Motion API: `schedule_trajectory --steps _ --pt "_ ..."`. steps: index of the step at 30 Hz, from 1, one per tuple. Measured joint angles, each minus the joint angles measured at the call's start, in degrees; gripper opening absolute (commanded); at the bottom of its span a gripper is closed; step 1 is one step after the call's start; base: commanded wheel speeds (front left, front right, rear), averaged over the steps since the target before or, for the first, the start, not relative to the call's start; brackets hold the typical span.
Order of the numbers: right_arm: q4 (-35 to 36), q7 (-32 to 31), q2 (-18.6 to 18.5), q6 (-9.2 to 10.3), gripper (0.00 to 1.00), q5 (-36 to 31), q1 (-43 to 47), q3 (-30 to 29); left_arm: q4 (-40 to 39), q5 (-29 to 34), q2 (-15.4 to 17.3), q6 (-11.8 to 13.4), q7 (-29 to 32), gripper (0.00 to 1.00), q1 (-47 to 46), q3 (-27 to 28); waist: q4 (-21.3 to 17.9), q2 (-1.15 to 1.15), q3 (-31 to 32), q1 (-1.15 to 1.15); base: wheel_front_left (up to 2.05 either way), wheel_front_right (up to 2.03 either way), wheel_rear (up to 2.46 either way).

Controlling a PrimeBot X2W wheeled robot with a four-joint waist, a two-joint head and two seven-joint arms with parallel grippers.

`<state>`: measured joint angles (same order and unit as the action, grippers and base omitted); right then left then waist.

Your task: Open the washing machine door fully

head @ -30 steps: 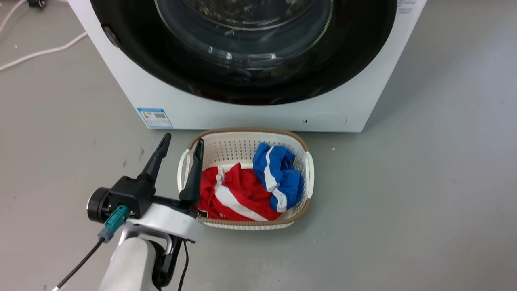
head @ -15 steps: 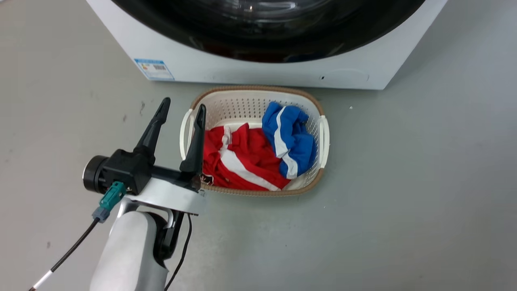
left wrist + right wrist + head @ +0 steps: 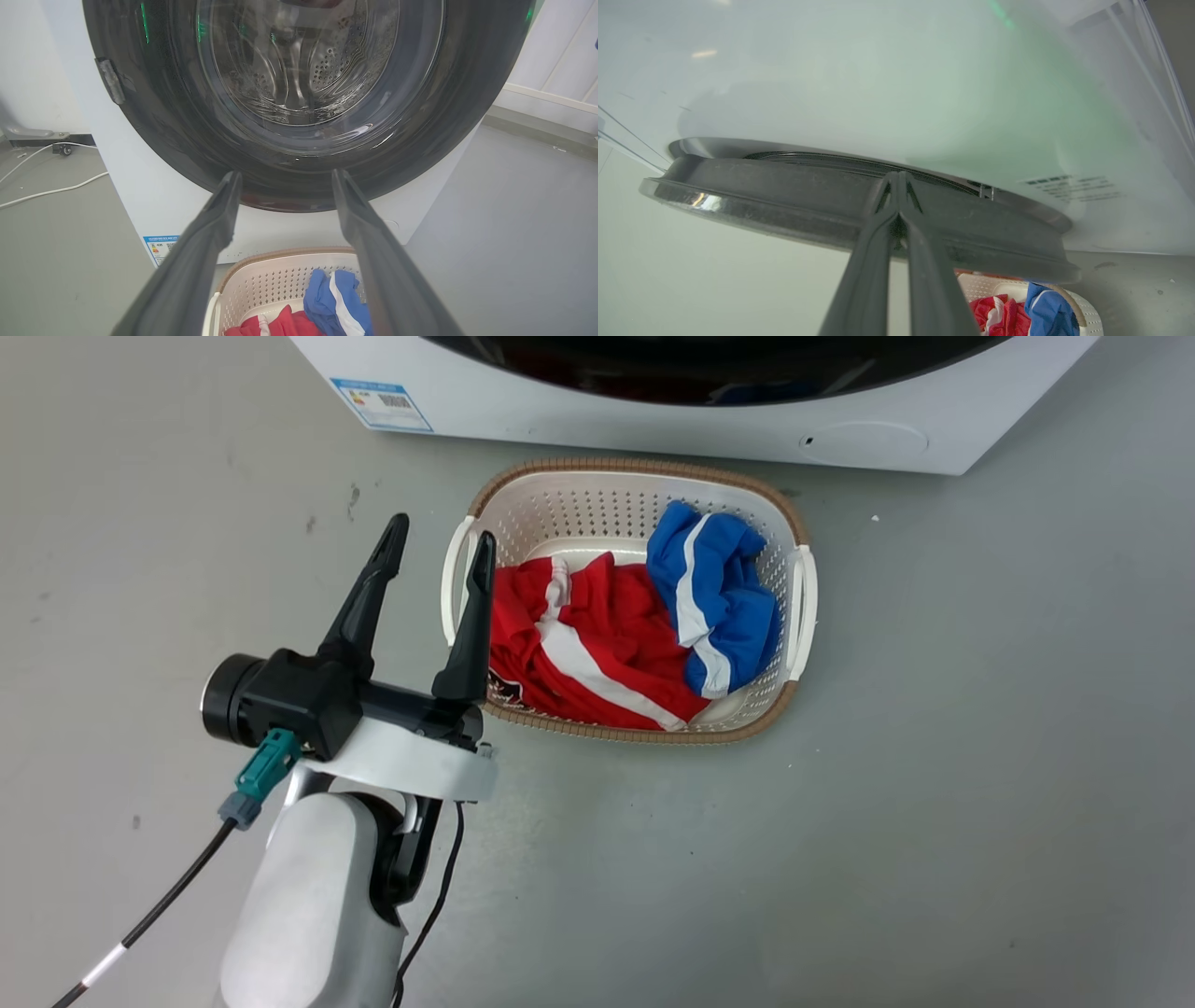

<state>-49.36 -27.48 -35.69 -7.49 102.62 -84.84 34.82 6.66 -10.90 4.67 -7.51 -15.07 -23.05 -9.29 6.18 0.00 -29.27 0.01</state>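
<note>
While right jaws sit closed at washing machine door [image 3: 761, 205] rim, left jaws wide, facing it

Nothing can be read with certainty. On the white front of the washer [image 3: 653, 420], near a bottom corner, sits a blue-edged sticker [image 3: 383, 403] with a small barcode and tiny lines, all too small to read. In the right wrist view, rows of dark print [image 3: 1069, 186] on the washer are blurred.
</note>
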Motion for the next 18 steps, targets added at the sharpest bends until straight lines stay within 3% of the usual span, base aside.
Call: schedule_trajectory --steps 9,18 --pt "-3.93 0.00 3.00 0.00 0.00 -1.29 -5.52 3.65 -1.00 0.12 -0.44 0.00 0.00 1.00 -1.16 0.02 0.37 0.00 -3.11 0.00 0.00 0.00 0.00" --pt "-1.78 -4.03 3.21 0.09 0.00 -0.11 -4.81 5.67 -1.38 0.60 -0.74 0.00 0.00 1.00 -1.80 -0.27 -0.82 0.00 -3.23 0.00 0.00 0.00 0.00"
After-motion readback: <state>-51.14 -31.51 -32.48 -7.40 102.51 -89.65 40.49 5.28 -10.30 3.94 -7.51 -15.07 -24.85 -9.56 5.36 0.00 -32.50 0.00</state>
